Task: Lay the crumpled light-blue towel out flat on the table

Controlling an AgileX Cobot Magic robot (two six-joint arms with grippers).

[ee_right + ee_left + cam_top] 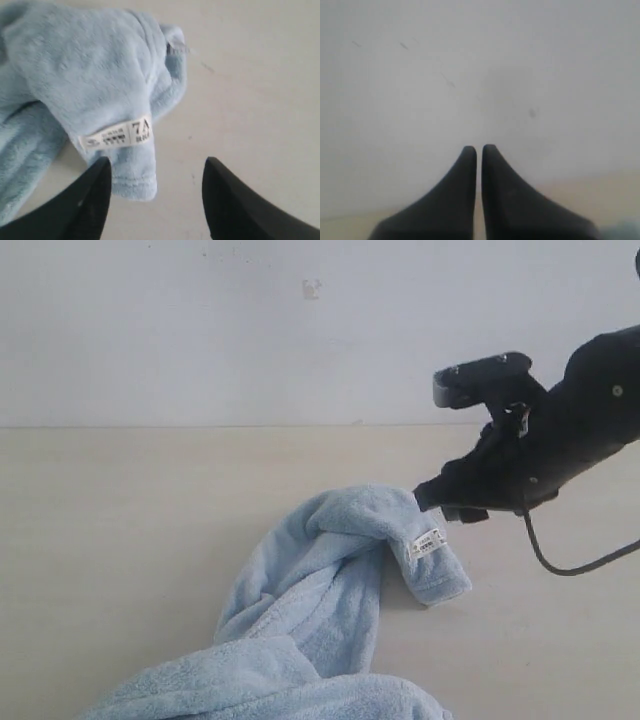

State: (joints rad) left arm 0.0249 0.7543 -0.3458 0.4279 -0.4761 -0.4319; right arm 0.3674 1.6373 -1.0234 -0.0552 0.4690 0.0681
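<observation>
Grasp step: right tool (156,161) spread astride towel (320,580) corner by tag (117,134); next move off right, still open, as left tool comes in. Left tool (479,148) pressed together, prob. empty.

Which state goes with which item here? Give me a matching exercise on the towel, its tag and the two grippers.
Things:
1. towel
2. tag
3. left gripper
4. right gripper

States:
A. open, at the towel's tagged corner
B. shut, holding nothing
C. light blue, crumpled on the table
D. white, printed 7A

Pairs: 1-C, 2-D, 3-B, 4-A
</observation>
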